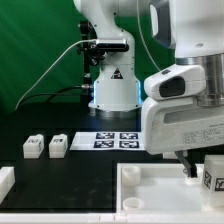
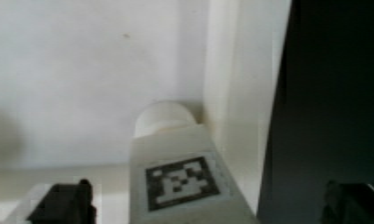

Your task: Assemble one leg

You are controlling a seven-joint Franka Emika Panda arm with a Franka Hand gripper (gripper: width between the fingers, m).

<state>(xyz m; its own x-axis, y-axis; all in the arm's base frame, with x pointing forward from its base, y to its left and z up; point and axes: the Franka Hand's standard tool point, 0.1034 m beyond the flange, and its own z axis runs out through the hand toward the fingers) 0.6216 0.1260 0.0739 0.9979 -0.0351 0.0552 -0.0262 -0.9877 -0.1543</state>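
Observation:
In the wrist view a white leg (image 2: 175, 170) with a black-and-white tag lies or stands on the large white panel (image 2: 77, 80), near the panel's edge, with its rounded end pointing away. My gripper (image 2: 210, 205) is open, with one dark finger (image 2: 63, 202) on each side of the leg and a gap to each. In the exterior view the gripper (image 1: 198, 168) hangs low over the panel (image 1: 150, 190) at the right, with the tagged leg (image 1: 213, 173) beside its fingers. Two more legs (image 1: 33, 147) (image 1: 58, 145) sit on the black table at the left.
The marker board (image 1: 117, 139) lies in front of the robot base (image 1: 110, 85). Another white part (image 1: 5, 181) shows at the exterior view's left edge. The black table shows beyond the panel's edge (image 2: 335, 90) in the wrist view.

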